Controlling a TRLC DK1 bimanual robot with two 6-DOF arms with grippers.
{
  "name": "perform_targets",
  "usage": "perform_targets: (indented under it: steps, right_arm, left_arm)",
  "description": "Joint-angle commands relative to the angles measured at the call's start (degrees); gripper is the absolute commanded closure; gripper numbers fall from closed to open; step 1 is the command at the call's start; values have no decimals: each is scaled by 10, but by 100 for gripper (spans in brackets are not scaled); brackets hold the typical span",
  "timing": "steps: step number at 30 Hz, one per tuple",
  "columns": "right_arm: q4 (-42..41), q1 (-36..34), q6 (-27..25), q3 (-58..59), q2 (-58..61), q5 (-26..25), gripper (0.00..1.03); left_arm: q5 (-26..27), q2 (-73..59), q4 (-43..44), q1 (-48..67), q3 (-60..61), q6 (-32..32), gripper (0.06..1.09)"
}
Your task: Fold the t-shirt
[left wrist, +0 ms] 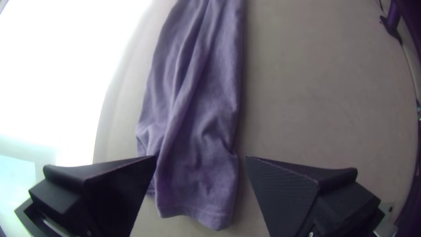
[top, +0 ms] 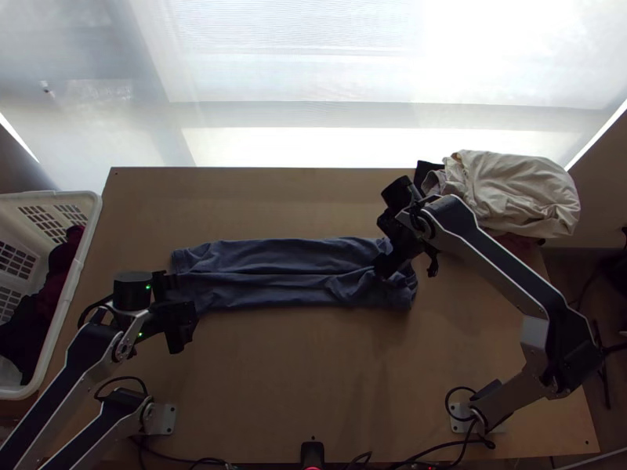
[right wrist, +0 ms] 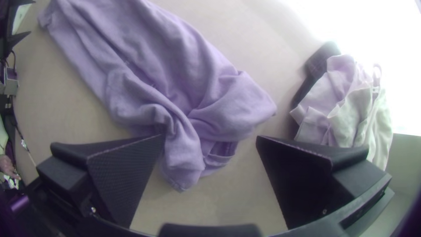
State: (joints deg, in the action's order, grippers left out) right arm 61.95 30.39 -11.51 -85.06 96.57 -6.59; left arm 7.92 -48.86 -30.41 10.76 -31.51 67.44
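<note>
1. Basket (top: 70,290), far left: white, slatted plastic, beside the table's left edge. Contents: dark red cloth (top: 63,258), blackish cloth (top: 23,321) and a pale piece (top: 9,374) near the bottom.
2. Left gripper (top: 182,308): at the t-shirt's left end; fingers apart, nothing clamped, cloth showing between them. Contact cannot be determined.
3. T-shirt (top: 274,254): lies crosswise mid-table as a long strip, sides folded inward with a lengthwise line between; right end rumpled.
4. Table (top: 313,368): a broad stretch of wood runs from the strip to the near edge, a narrower one to the far edge.
5. Right gripper (top: 409,270): above the t-shirt's right end; fingers apart, nothing clamped.
6. Cream cloth (top: 513,192): bunched at the far right corner, dark cloth (top: 424,170) beside it.
</note>
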Motion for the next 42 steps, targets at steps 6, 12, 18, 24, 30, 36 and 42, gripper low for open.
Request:
perform_targets:
  steps: [6,12,18,24,30,36,42]
  right_arm:
    - [-42,49,11,49,-20,-43,5]
    - [-49,52,15,65,-27,-43,5]
    - [-58,53,15,80,-36,-43,5]
    - [-59,57,17,84,-41,-42,5]
    - [-58,67,17,91,-53,-43,5]
    - [-68,81,24,119,-59,-43,5]
    - [-76,92,25,135,-60,-43,5]
  left_arm:
    - [-35,-46,152,7,94,5,10]
    - [-42,-34,214,14,128,16,10]
    - [-49,-38,251,19,154,28,10]
    - [-53,-55,302,17,167,33,10]
    - [-53,-80,366,4,152,36,10]
    - [-56,-140,435,-9,139,39,10]
    - [-56,-181,458,-38,143,61,10]
